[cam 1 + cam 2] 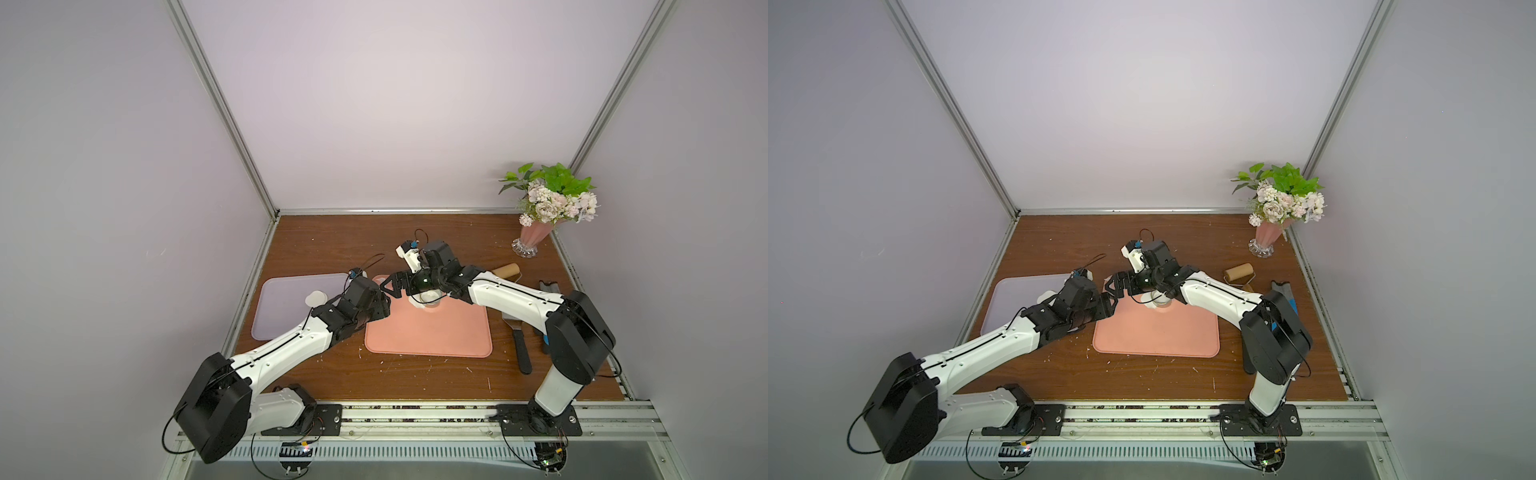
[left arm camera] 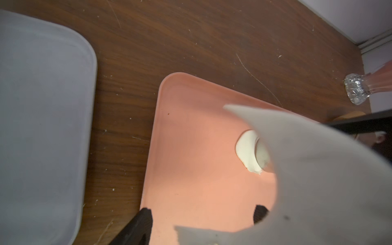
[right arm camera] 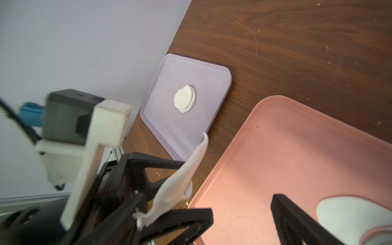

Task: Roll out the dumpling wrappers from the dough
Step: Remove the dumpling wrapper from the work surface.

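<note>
Two dumpling wrappers (image 3: 184, 98) lie stacked on the lilac tray (image 3: 169, 131), also visible in both top views (image 1: 316, 298) (image 1: 1045, 297). On the pink mat (image 1: 428, 336) lies the dough (image 2: 246, 148) (image 3: 350, 210), a thin white sheet with a steel ring cutter (image 2: 262, 152) standing on it. My left gripper (image 2: 201, 216) (image 1: 386, 301) hovers over the mat's far left corner with its jaws wide apart. A ragged white scrap (image 2: 307, 169) (image 3: 180, 180) clings to one of its fingers. My right gripper (image 3: 244, 212) (image 1: 397, 286) is open beside it, just short of the scrap.
A tan wooden roller (image 1: 507, 272) lies behind the right arm. A scraper with a black handle (image 1: 519, 345) lies right of the mat. A pink vase of flowers (image 1: 528, 241) stands at the far right corner. The two grippers are very close together.
</note>
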### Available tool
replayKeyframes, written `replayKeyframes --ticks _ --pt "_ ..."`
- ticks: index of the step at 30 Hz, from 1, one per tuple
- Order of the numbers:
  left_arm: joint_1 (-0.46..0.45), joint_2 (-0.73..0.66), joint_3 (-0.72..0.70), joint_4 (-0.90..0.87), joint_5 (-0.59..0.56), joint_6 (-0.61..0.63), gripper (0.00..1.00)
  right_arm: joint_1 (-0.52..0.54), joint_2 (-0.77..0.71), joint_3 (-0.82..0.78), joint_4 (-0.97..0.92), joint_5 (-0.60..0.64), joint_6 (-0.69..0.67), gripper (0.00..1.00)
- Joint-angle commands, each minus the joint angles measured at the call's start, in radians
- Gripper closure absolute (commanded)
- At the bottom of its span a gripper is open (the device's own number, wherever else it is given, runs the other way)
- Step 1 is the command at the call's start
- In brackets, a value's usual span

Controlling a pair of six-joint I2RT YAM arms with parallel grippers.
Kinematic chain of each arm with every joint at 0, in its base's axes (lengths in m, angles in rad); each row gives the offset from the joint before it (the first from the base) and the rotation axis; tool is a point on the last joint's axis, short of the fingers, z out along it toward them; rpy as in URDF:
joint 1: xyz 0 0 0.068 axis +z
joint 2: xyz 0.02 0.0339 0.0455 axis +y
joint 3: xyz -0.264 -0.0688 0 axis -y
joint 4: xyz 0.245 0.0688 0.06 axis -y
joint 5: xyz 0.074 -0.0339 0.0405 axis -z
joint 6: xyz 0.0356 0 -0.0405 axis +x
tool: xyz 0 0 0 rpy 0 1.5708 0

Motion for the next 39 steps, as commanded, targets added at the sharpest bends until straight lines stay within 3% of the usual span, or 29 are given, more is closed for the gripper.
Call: replayKeyframes --ticks 1,6,9,11,13,15,18,20,25,30,39 --pt "0.013 0.003 0.005 0.005 -0.043 0.011 0.37 0.005 -0.051 -0.029 -0.011 -0.025 0.0 0.01" --pt "0.022 0.016 -0.01 0.021 -0.017 0.021 0.75 0.001 -0.088 -0.06 -0.019 0.001 -0.011 0.01" --pt "0.022 0.03 -0.012 0.005 -0.002 0.023 0.79 -0.002 -0.086 -0.055 -0.032 0.003 -0.018 0.01" --pt "0.022 0.028 -0.012 -0.01 0.007 0.026 0.72 -0.004 -0.086 -0.049 -0.036 0.007 -0.022 0.01" --pt "0.022 0.029 -0.009 -0.031 0.009 0.026 0.79 -0.007 -0.087 -0.038 -0.036 0.012 -0.024 0.01" --pt "0.022 0.013 -0.01 -0.043 0.004 0.027 0.71 -0.008 -0.074 -0.011 -0.059 0.018 -0.035 0.01" --pt "0.021 -0.058 -0.034 -0.024 0.013 0.017 0.47 -0.008 -0.047 0.017 -0.068 0.01 -0.032 0.01" --pt "0.021 -0.116 -0.063 0.003 0.032 0.003 0.45 -0.01 -0.033 0.029 -0.065 0.004 -0.023 0.01" --pt "0.009 -0.192 -0.131 0.103 0.06 -0.026 0.23 -0.007 -0.013 0.032 -0.02 -0.028 0.015 0.01" --pt "-0.037 -0.179 -0.123 0.163 0.033 -0.021 0.16 -0.008 -0.016 0.032 -0.007 -0.028 0.032 0.01" --pt "-0.068 -0.177 -0.108 0.221 -0.016 0.018 0.14 -0.007 -0.028 0.012 0.022 -0.033 0.054 0.01"
